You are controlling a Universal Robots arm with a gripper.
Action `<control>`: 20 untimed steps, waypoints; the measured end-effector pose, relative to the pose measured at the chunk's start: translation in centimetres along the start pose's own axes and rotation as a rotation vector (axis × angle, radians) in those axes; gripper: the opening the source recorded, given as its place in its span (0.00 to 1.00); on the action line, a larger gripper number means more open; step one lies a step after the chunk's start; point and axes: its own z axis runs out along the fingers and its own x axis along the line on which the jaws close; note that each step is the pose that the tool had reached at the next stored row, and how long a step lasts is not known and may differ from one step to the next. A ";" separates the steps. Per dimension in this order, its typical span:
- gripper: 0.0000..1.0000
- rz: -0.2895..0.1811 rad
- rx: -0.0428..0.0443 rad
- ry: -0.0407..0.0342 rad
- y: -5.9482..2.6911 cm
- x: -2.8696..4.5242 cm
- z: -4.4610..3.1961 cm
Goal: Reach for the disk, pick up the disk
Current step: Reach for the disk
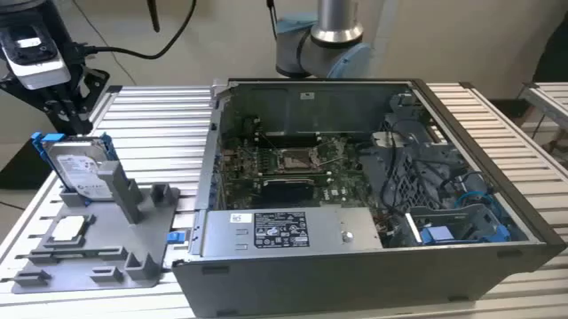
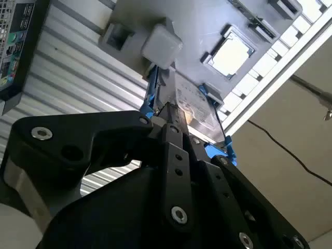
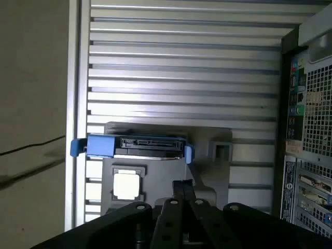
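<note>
While the disk [image 1: 78, 167] stands upright in the grey fixture [image 1: 100, 262], the gripper [image 1: 76, 127], fingers together and empty, hovers at its 12 o'clock.

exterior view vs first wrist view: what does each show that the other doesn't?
Exterior view: inside the open computer case, the motherboard, and the disk's labelled face. First wrist view: the disk's connector edge and the case's rear ports. Both: the disk standing in the grey holder, the square chip lying on that holder, the slatted table.
</note>
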 end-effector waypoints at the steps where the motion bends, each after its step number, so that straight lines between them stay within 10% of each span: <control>1: 0.00 0.000 0.0000 0.0000 0.00 0.00 0.00; 14: 0.00 0.000 0.0001 0.0001 0.07 0.00 0.00; 20: 0.00 0.000 0.0000 -0.0001 1.40 0.26 0.07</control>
